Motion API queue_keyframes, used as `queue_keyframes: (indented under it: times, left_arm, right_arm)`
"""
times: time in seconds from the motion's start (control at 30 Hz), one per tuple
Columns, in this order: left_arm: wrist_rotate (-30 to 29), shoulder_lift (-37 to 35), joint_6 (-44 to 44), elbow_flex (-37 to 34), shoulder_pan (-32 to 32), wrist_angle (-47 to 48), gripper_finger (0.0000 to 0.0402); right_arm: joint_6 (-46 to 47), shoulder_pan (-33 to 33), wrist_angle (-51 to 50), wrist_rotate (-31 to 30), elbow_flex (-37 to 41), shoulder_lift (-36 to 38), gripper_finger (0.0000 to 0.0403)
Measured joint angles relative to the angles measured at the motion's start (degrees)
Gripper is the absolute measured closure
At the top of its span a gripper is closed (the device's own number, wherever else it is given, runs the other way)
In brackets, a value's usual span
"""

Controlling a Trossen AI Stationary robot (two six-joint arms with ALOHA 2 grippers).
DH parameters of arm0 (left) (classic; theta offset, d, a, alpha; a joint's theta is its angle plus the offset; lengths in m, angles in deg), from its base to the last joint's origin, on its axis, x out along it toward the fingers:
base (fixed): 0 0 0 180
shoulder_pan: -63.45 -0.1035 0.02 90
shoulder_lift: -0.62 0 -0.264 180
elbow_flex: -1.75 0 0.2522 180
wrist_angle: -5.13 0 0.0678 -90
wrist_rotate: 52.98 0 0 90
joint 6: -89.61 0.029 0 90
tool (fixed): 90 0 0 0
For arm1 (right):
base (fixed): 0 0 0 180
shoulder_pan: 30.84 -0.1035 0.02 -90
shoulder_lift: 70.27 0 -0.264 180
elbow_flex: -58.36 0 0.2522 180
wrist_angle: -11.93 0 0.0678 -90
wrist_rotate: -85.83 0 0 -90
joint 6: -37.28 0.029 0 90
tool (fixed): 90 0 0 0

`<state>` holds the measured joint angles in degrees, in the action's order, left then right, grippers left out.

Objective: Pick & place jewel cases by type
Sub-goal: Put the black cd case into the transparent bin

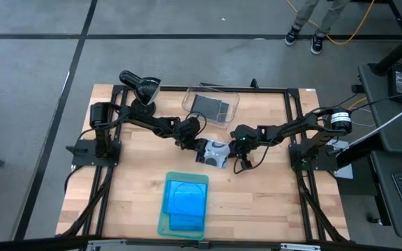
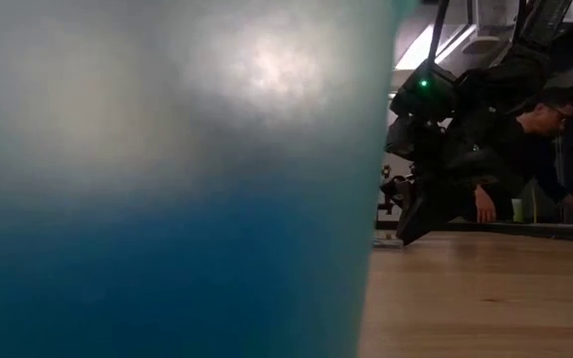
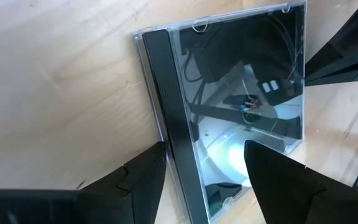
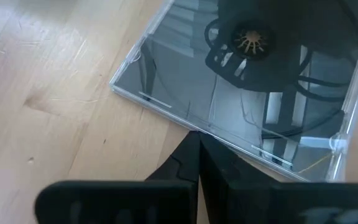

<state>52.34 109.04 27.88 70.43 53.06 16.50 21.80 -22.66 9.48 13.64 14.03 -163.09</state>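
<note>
A dark grey/clear jewel case (image 1: 215,152) (image 3: 229,112) (image 4: 247,93) lies mid-table between both grippers. My left gripper (image 1: 195,138) (image 3: 204,162) is open, with one finger over the case and one beside its dark spine edge (image 3: 173,118). Whether it touches, I cannot tell. My right gripper (image 1: 238,143) (image 4: 199,140) is shut at the case's opposite edge. Blue jewel cases (image 1: 185,196) lie stacked on the pale green tray (image 1: 164,226). A dark case (image 1: 210,106) rests in the clear bin (image 1: 189,97). My right gripper meets the dark case with its shut fingertips (image 4: 194,146) at the clear edge (image 4: 185,124), away from the spine. It comes slanting down from the table's right. The case shows no finger around it on this side.
The clear bin sits at the far edge, behind the grippers. The tray with blue cases fills most of the low view (image 2: 167,179). Bare wood lies to the left and right of the tray. A person (image 2: 535,139) leans beyond the table, and feet (image 1: 306,38) show on the floor.
</note>
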Motion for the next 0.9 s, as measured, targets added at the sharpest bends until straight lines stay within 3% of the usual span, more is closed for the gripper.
queue_keyframes:
  times: [0.3,0.57,0.9]
  left_arm:
    - [-0.9,-0.9,0.4,-0.2,0.2,-2.3,0.0191]
    - [-6.8,-5.1,2.1,-0.2,0.3,-4.1,0.0191]
    - [-6.8,-9.9,2.6,0.4,1.0,-7.4,0.0192]
  right_arm:
    - [0.0,0.0,0.2,0.8,0.0,-1.4,0.0393]
    - [0.0,0.0,0.8,0.6,0.0,-1.5,0.0393]
    - [0.0,0.0,1.2,0.3,0.0,-1.6,0.0393]
